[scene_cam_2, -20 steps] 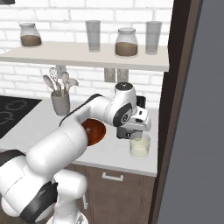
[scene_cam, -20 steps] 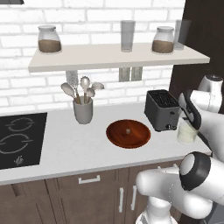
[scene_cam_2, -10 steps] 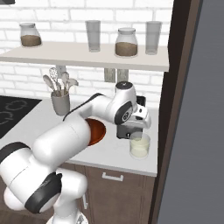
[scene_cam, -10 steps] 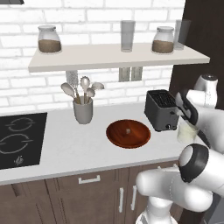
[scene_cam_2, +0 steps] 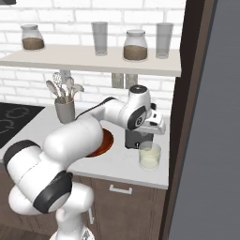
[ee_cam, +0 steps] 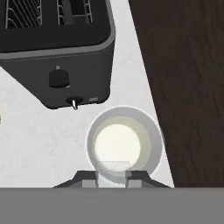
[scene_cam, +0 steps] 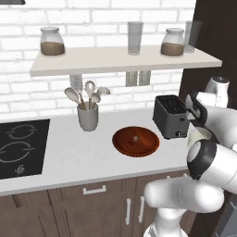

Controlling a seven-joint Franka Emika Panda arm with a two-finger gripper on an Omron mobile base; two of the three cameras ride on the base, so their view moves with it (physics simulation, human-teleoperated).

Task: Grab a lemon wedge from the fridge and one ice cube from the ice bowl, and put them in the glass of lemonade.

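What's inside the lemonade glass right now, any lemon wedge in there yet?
The glass of lemonade shows pale liquid and no yellow wedge. A pale ice cube between the fingers covers its near rim.

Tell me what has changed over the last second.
The gripper has moved a little toward the back, to the glass of lemonade, carrying a pale ice cube between its fingertips. The glass, ice bowl and toaster stayed where they were.
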